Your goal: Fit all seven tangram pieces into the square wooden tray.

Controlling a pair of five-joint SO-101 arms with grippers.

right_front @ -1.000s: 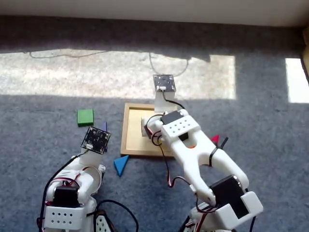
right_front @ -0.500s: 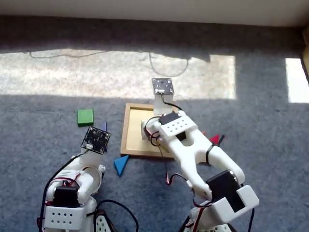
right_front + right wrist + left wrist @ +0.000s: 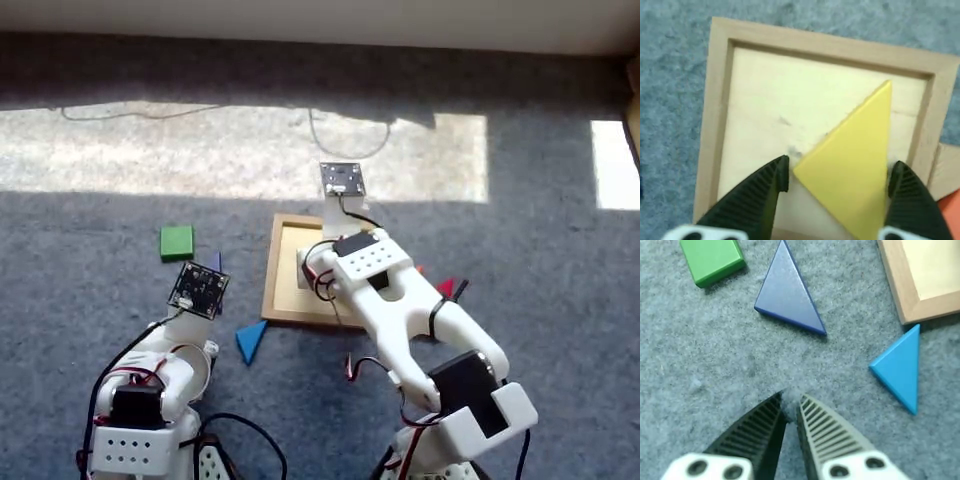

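The grey carpeted floor [image 3: 540,260] carries everything; the square wooden tray [image 3: 272,280] sits near its middle, and the right arm stretches over the tray from 5 o'clock. The right end effector [image 3: 839,162] stands open around the large yellow triangle [image 3: 855,165], a finger on each side, with the piece lying inside the tray toward one corner. The left end effector [image 3: 791,399] hangs clenched over bare carpet, holding nothing. A dark blue triangle [image 3: 787,295] lies at 9 o'clock of the tray, a light blue triangle [image 3: 250,340] at 7 o'clock just off its corner, a green square [image 3: 177,242] farther out at 9 o'clock, and a small red piece [image 3: 445,288] at 3 o'clock
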